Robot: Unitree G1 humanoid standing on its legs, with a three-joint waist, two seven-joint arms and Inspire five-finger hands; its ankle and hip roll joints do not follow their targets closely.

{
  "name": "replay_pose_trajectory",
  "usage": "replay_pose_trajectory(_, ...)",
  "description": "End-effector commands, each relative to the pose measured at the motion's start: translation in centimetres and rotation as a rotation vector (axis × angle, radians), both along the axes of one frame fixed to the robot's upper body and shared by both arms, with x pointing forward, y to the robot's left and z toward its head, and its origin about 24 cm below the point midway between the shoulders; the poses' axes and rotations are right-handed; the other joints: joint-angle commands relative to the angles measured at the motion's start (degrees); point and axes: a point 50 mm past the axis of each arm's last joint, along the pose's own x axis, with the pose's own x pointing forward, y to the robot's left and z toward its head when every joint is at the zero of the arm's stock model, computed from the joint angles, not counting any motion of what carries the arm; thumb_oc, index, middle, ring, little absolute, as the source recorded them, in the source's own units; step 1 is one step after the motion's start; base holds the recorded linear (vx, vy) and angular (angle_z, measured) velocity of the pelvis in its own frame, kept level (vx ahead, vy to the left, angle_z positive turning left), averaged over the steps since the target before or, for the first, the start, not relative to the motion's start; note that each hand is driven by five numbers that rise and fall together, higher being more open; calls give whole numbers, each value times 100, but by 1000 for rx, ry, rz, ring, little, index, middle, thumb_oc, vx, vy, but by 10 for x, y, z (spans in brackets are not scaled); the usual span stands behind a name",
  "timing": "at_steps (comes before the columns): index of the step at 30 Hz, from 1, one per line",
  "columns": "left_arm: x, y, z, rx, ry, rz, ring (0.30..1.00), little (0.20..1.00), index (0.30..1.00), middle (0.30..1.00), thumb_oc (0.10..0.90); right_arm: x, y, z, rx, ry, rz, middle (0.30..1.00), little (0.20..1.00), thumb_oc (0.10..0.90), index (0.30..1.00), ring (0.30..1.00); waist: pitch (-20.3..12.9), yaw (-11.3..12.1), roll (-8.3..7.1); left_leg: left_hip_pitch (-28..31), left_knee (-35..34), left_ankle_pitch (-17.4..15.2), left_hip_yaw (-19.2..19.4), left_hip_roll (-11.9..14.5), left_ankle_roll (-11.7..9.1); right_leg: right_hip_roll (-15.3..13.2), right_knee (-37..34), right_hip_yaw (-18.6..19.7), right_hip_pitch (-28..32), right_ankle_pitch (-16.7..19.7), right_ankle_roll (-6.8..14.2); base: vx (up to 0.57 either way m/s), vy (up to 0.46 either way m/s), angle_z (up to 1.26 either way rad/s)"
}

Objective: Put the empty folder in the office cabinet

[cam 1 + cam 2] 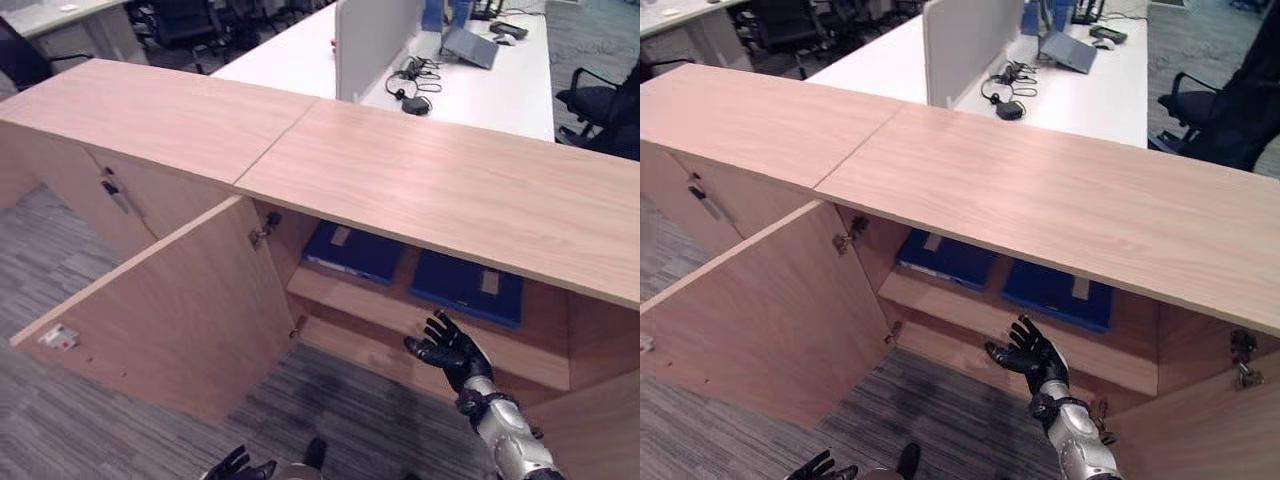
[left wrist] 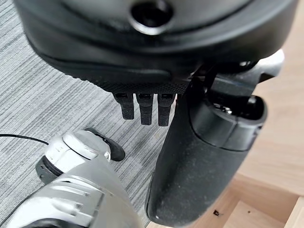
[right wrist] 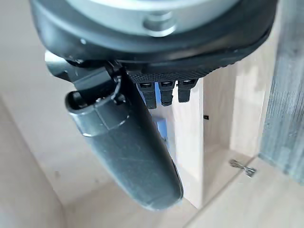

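The wooden office cabinet (image 1: 400, 180) stands with its doors open. Two blue folders lie flat side by side on its upper shelf (image 1: 345, 296), one to the left (image 1: 352, 252) and one to the right (image 1: 465, 285). My right hand (image 1: 452, 352) hovers open in front of the shelf edge, just below the right folder, fingers spread and holding nothing. The right wrist view has a sliver of blue folder (image 3: 162, 129) past that hand (image 3: 128, 142). My left hand (image 1: 235, 467) hangs low over the carpet, open and empty, as the left wrist view (image 2: 199, 161) confirms.
The left cabinet door (image 1: 170, 310) swings out wide over the grey carpet (image 1: 60, 420). The right door (image 1: 1210, 420) is open beside my right arm. Behind the cabinet is a white desk (image 1: 500, 90) with a divider panel (image 1: 375, 35), cables and office chairs (image 1: 600, 105).
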Motion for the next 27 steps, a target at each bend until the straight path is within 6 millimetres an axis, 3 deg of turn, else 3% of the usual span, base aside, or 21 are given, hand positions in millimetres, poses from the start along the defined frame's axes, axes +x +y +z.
replay_pose_trajectory(1, 26, 8, 7, 38, -102, -14, 900, 900, 900, 900, 800, 35, 10, 46, -43, -246, 113, 900, 900, 800, 900, 900, 33, 231, -5, -25, 0, -39, -6, 212, -519, 173, 45, -272, 357, -1031, 14, -96, -47, 60)
replay_pose_trajectory(5, 37, 5, 9, 25, -143, 32, 900, 900, 900, 900, 800, 41, 17, 48, -88, -247, 162, 900, 900, 800, 900, 900, 151, 325, 35, -335, 28, 66, 241, 204, -555, 50, 45, -458, 233, -1007, 62, -104, 38, 46)
replay_pose_trajectory(6, 42, 4, 10, 18, -158, 39, 900, 900, 900, 900, 800, 44, 16, 47, -133, -242, 168, 900, 900, 800, 900, 900, 182, 159, -26, -362, 181, 20, 1296, 389, -352, -86, 45, -666, 184, -892, 61, -159, 103, 49)
replay_pose_trajectory(7, 42, 4, 10, 16, -165, 40, 900, 900, 900, 900, 800, 45, 18, 45, -144, -233, 176, 900, 900, 800, 900, 900, 173, 148, -34, -341, 295, -35, 1711, 502, -288, -124, 57, -742, 145, -875, 36, -158, 102, 65)
replay_pose_trajectory(8, 42, 4, 10, 16, -165, 41, 900, 900, 900, 900, 800, 45, 18, 45, -144, -233, 177, 900, 900, 800, 900, 900, 172, 155, -36, -345, 308, -47, 1723, 505, -288, -124, 59, -730, 139, -876, 34, -87, 70, 86)
replay_pose_trajectory(9, 38, 5, 10, 17, -158, 53, 900, 900, 900, 900, 800, 44, 19, 41, -185, -215, 188, 900, 900, 800, 900, 900, 140, 91, -64, -229, 507, -181, 2275, 695, -266, -161, 99, -922, 132, -854, -32, -42, 36, 79)
replay_pose_trajectory(15, 21, 13, 7, 44, -114, 90, 900, 900, 900, 900, 800, 28, 13, 23, -253, -136, 191, 900, 900, 800, 900, 900, -38, 34, -56, 174, 414, -454, 2469, 713, -238, -294, 381, -1328, 214, -822, -49, 5, 130, 79)
replay_pose_trajectory(21, 21, 20, 11, 82, -104, 15, 900, 900, 900, 900, 800, 12, 1, -3, -280, -11, 82, 900, 900, 800, 900, 900, -135, 250, -193, 224, 237, -693, 2115, 313, 91, -656, 905, -1576, 310, -751, 99, 48, 243, 57)
replay_pose_trajectory(22, 26, 23, 14, 100, -112, -29, 900, 900, 900, 900, 800, 8, -2, -10, -286, 29, 46, 900, 900, 800, 900, 900, -107, 306, -241, 212, 257, -803, 1943, 141, 226, -887, 1326, -1605, 230, -759, 181, 49, 264, 57)
replay_pose_trajectory(23, 27, 23, 14, 101, -112, -29, 900, 900, 900, 900, 800, 9, -2, -10, -286, 29, 46, 900, 900, 800, 900, 900, -104, 307, -252, 212, 261, -810, 1941, 125, 238, -918, 1366, -1603, 219, -771, 195, 112, 376, 76)
replay_pose_trajectory(24, 30, 28, 18, 124, -127, -44, 900, 900, 900, 900, 800, 7, -2, -15, -281, 58, 16, 900, 900, 800, 900, 900, -20, 331, -262, 327, 252, -942, 1872, -39, 392, -1258, 1961, -1560, 75, -590, 393, 71, 202, 48)
replay_pose_trajectory(25, 30, 28, 18, 124, -127, -44, 900, 900, 900, 900, 800, 7, -2, -15, -280, 57, 16, 900, 900, 800, 900, 900, -16, 332, -268, 330, 252, -944, 1874, -48, 397, -1273, 1977, -1555, 70, -595, 399, 98, 327, 49)
replay_pose_trajectory(27, 37, 33, 25, 144, -169, -32, 900, 900, 900, 900, 800, 5, -1, -20, -253, 81, -24, 900, 900, 800, 900, 900, 103, 298, -243, 452, 229, -1024, 1824, -210, 558, -1600, 2621, -1279, -153, -96, 752, 52, 251, 13)
